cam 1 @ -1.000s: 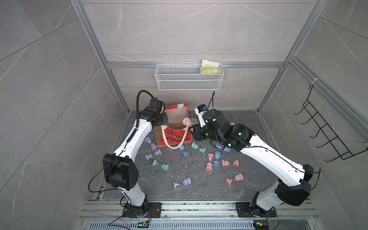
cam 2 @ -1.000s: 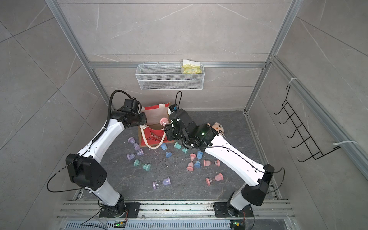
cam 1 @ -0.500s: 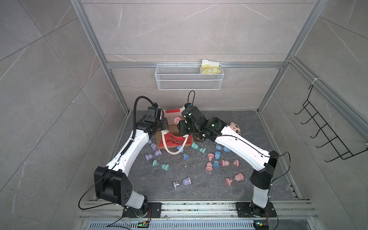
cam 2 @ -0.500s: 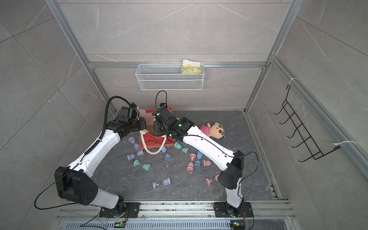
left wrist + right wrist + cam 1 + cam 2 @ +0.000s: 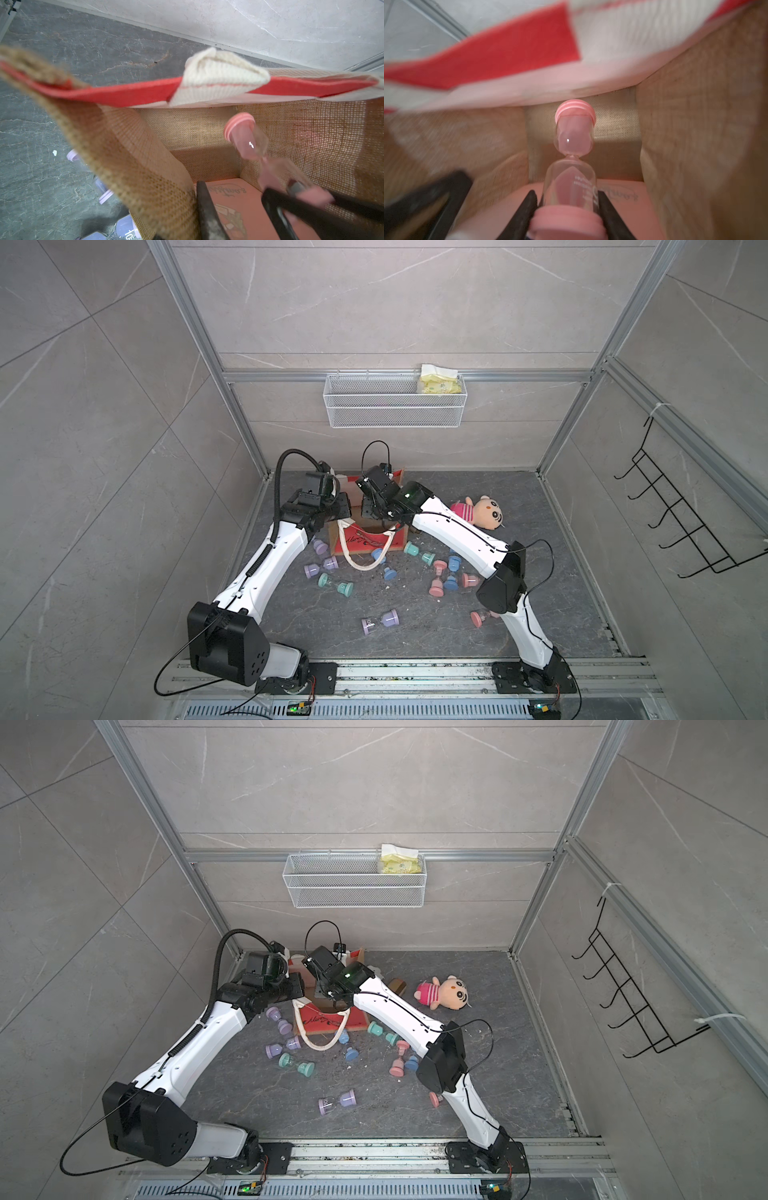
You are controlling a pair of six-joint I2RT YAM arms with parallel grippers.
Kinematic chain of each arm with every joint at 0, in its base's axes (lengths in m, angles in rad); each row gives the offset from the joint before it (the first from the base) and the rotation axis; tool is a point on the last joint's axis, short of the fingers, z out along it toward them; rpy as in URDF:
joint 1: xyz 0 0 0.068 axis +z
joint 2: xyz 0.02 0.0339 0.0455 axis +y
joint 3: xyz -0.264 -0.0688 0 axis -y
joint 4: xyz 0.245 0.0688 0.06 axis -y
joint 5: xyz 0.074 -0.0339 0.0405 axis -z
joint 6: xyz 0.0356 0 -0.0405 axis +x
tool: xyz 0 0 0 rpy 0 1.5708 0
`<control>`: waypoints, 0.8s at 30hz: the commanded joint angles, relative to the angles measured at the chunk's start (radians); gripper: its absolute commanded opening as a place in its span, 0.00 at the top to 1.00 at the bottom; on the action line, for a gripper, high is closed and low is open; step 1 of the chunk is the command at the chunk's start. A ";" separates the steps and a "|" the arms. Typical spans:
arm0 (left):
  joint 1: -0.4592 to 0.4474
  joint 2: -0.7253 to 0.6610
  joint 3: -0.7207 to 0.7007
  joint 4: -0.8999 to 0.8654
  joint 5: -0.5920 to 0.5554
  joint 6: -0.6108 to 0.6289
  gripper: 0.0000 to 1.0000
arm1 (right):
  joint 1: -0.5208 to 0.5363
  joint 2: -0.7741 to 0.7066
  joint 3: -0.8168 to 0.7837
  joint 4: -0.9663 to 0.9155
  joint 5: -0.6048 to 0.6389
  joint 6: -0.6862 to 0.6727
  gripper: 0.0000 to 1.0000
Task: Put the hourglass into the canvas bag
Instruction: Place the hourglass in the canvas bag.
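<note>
In both top views the canvas bag [image 5: 365, 538] stands open at the far side of the desk [image 5: 415, 626], with the left tool [image 5: 345, 507] at its left rim and the right tool [image 5: 375, 516] reaching down into its mouth. In the left wrist view the left tool is closed narrow on the burlap side wall of the bag, and the pink hourglass [image 5: 246, 137] is inside the bag, tilted. In the right wrist view the right tool holds this hourglass tight by its near glass bulb, the far cap pointing deeper into the bag.

The right end effector [image 5: 568, 205] has lowered the pink hourglass [image 5: 574, 133] from above the canvas bag [image 5: 376, 537] into its mouth.
</note>
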 commanded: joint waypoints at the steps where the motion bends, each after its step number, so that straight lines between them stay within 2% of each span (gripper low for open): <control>1: -0.006 -0.048 0.001 0.084 0.071 -0.011 1.00 | -0.026 0.060 0.062 -0.057 -0.008 0.054 1.00; 9: -0.006 -0.060 -0.028 0.133 0.083 -0.015 1.00 | -0.038 0.249 0.306 -0.212 -0.019 0.069 1.00; 14: -0.007 -0.060 -0.029 0.117 0.064 -0.027 1.00 | -0.047 0.310 0.351 -0.231 -0.033 0.084 1.00; 19: -0.006 -0.067 -0.031 0.108 0.050 -0.039 1.00 | -0.057 0.334 0.350 -0.229 -0.032 0.086 0.93; 24: -0.006 -0.064 -0.036 0.105 0.046 -0.055 1.00 | -0.066 0.346 0.352 -0.231 -0.041 0.085 0.76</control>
